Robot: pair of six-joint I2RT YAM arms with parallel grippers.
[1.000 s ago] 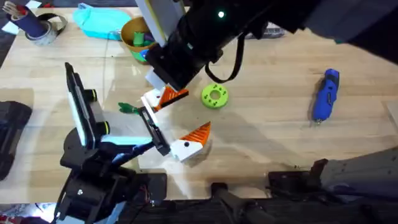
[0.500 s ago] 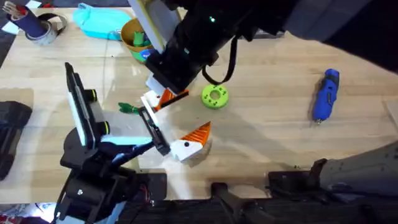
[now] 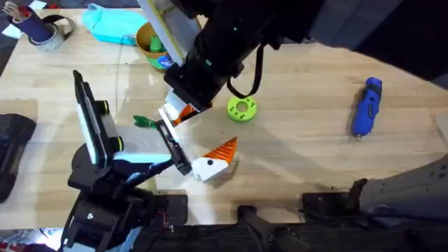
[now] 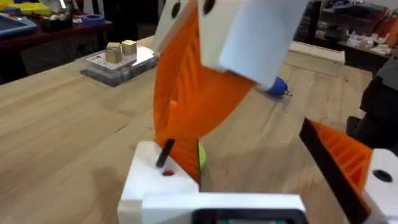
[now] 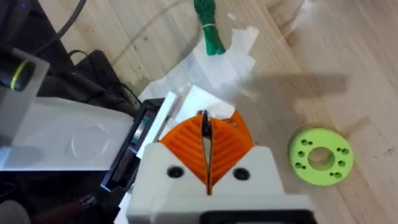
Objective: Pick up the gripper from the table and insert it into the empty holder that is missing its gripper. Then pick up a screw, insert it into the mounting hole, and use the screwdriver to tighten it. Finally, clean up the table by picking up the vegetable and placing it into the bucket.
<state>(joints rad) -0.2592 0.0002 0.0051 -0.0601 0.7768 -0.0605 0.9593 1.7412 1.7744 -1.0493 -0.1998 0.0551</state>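
**Three cameras, one shared patch of desk**

The overhead camera sits above the arm bases, looking down and forward over the whole desk (image 3: 315, 154), with the right arm rising close beneath it, large and dark. The left wrist camera sits low, near the desk surface, looking level across the wood towards the room behind. The right wrist camera looks almost straight down from close above. All three take in the lime-green disc (image 3: 241, 108) (image 4: 201, 157) (image 5: 320, 155). The overhead and right wrist views share the vegetable (image 3: 145, 122) (image 5: 209, 28); the overhead and left wrist views share the screwdriver (image 3: 366, 106) (image 4: 277, 87).
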